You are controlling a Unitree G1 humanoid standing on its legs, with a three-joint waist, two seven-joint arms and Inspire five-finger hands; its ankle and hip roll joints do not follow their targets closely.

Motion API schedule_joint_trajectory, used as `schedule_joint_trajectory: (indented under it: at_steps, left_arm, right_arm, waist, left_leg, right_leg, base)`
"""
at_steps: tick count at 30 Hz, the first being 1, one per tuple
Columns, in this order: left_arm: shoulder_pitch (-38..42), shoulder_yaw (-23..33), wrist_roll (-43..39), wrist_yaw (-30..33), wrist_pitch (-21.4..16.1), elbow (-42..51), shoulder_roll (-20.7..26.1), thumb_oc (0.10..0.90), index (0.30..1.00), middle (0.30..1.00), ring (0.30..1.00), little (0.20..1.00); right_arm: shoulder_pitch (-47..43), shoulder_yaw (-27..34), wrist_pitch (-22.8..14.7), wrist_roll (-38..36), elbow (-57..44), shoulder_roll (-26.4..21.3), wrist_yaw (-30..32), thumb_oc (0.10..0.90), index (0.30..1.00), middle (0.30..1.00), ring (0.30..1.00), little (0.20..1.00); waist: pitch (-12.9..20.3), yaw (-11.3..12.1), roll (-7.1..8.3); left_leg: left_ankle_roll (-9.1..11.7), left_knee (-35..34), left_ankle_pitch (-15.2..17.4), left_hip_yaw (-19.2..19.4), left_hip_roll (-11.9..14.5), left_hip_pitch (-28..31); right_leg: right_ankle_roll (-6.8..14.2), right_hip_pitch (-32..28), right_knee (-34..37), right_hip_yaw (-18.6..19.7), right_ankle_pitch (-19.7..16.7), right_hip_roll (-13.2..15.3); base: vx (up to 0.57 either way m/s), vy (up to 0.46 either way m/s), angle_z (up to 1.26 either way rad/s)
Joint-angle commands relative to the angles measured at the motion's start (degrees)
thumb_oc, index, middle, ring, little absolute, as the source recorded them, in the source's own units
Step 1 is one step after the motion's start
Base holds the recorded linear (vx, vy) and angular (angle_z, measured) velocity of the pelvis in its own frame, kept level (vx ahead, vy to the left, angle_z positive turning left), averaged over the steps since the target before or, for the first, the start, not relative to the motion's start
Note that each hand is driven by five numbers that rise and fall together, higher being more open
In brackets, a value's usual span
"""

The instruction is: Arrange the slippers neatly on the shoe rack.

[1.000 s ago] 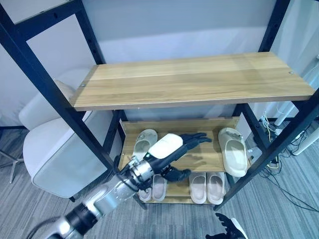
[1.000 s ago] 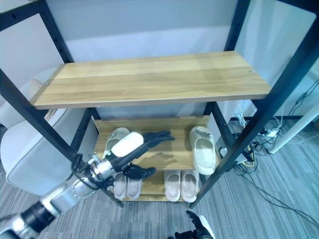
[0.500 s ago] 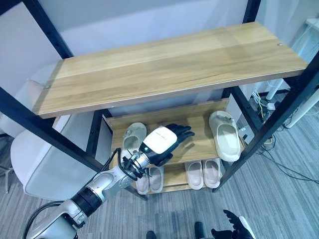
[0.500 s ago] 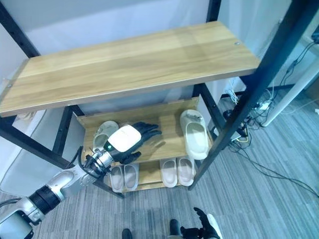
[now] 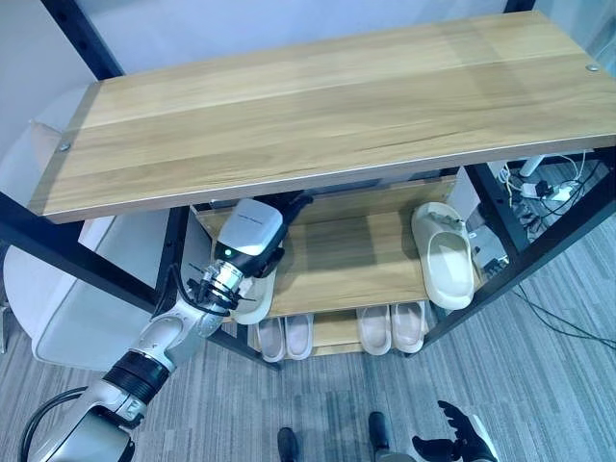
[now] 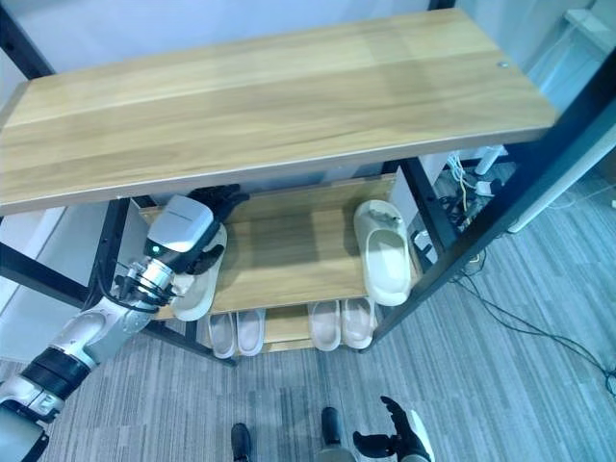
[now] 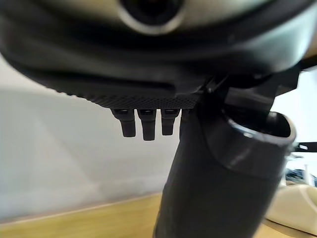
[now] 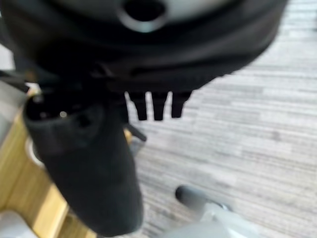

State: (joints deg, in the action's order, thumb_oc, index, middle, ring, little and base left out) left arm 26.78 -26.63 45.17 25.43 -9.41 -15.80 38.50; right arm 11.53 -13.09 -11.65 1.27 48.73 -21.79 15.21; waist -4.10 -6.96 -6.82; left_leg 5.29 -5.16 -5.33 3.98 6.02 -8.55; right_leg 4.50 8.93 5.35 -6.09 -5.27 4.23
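Observation:
On the rack's middle shelf point(image 5: 356, 262) a beige slipper point(image 5: 252, 306) lies at the left end, its toe hidden under my left hand point(image 5: 250, 234). That hand is over it, open, with dark fingers point(image 5: 294, 204) reaching back under the top shelf. I cannot tell whether it touches the slipper. A second beige slipper point(image 5: 445, 256) lies at the shelf's right end, overhanging the front edge; the left wrist view has it too point(image 7: 297, 208). My right hand point(image 6: 399, 443) hangs low over the carpet, open and holding nothing.
A wide wooden top shelf point(image 5: 337, 96) covers the back of the middle shelf. Two pairs of pale slippers point(image 5: 284, 337) point(image 5: 393, 327) stand on the bottom shelf. Black posts point(image 5: 539, 245) frame the rack. A white chair point(image 5: 58, 308) is on the left, cables point(image 5: 539, 183) on the right.
The camera has shifted and looks down more steeply. My left hand has moved left along the middle shelf, from beside the left slipper to over it. Both slippers lie where they were.

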Motion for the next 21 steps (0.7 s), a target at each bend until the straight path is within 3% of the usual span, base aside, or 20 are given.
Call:
schedule_joint_trajectory:
  at_steps: [1,21]
  left_arm:
    - [4.5,6.1,-1.0,5.6,0.7,-0.8,3.1,0.8,0.9,0.9,0.9,0.9]
    - [0.6,9.3,-3.0,4.6,1.7,-4.2,3.0,0.8,0.9,0.9,0.9,0.9]
  right_arm:
    - [0.9,1.0,-3.0,0.7,-3.2,-0.8,0.6,0.8,0.9,0.9,0.9,0.9]
    - [1.0,1.2,-2.8,1.8,-2.1,-1.2,0.0,0.8,0.9,0.9,0.9,0.9]
  waist:
    - [2.6,-0.2,2.74]
    - [1.7,0.0,4.31]
  left_leg:
    - [-0.9,0.2,3.2,0.4,-2.9,-0.6]
    - [-1.3,0.2,3.3,0.4,-3.1,-1.3]
  right_leg:
    - [2.8,-0.1,-0.3,0.9,5.3,0.9]
    - [2.9,0.5,-0.3,0.8,4.8,1.0]
  base:
    - [0.0,0.0,0.0]
    - [0.0,0.001,0.0]
